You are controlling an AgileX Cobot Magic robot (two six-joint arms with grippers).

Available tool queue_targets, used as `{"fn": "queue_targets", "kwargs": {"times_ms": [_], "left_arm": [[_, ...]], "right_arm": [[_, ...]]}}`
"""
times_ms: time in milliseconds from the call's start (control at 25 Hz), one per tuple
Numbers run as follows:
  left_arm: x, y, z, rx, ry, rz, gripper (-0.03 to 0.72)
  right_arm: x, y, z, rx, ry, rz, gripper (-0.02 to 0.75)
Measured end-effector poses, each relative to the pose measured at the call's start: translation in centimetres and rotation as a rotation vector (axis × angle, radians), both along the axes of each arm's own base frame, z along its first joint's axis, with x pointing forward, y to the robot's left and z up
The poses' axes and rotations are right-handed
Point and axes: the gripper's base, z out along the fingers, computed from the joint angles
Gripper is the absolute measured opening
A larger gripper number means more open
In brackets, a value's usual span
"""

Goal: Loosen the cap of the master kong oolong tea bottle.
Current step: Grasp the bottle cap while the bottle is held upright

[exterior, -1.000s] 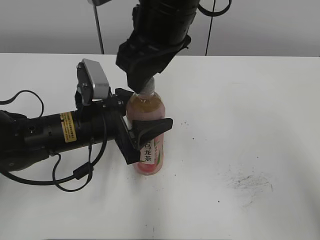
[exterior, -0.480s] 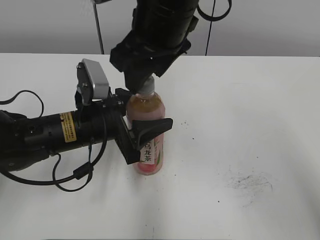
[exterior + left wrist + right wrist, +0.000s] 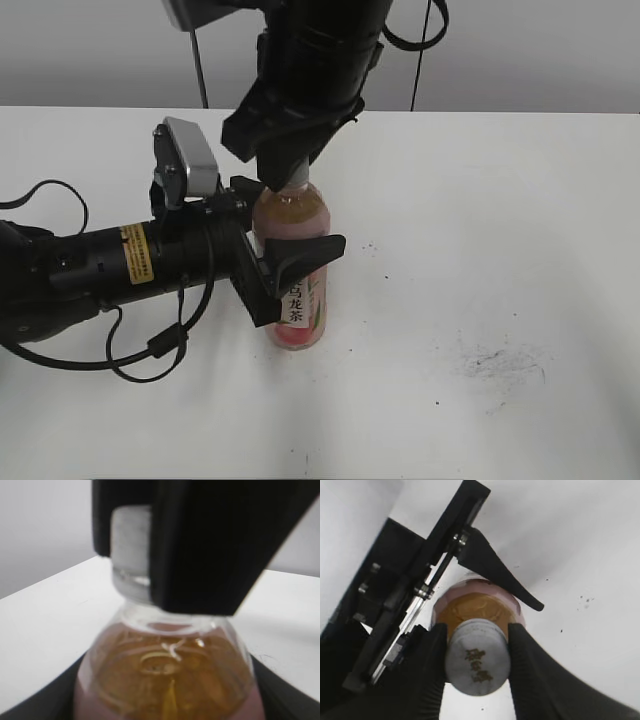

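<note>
The master kong oolong tea bottle (image 3: 295, 275) stands upright on the white table, with amber-pink tea and a pink label. My left gripper (image 3: 290, 255) comes in from the left and is shut on the bottle's body. My right gripper (image 3: 285, 178) comes down from above and is shut on the white cap, which it partly hides in the exterior view. The right wrist view shows the cap (image 3: 478, 656), with its dark logo, clamped between both black fingers (image 3: 430, 665). The left wrist view shows the cap's ribbed side (image 3: 129, 540) and the bottle shoulder (image 3: 165, 675).
The white table (image 3: 480, 250) has dark scuff marks (image 3: 500, 362) at the right front. A black cable (image 3: 150, 350) loops on the table under my left arm. A thin pole (image 3: 198, 65) stands behind.
My right gripper has turned about the cap, its wrist rotating. The bottle and my left gripper have stayed in place.
</note>
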Motion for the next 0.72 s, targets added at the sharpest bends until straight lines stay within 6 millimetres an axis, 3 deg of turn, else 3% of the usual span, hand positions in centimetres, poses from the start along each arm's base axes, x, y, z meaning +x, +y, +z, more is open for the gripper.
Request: {"fn": "queue_targets", "kwargs": {"times_ms": [280, 720], "left_arm": [[0.00, 0.00, 0.00, 0.000, 0.000, 0.000, 0.446], [-0.11, -0.03, -0.01, 0.002, -0.006, -0.012, 0.446]], "right_arm": [[-0.09, 0.09, 0.01, -0.034, -0.072, 0.276, 0.276], [-0.47, 0.28, 0.08, -0.102, -0.261, 1.009, 0.277]]}}
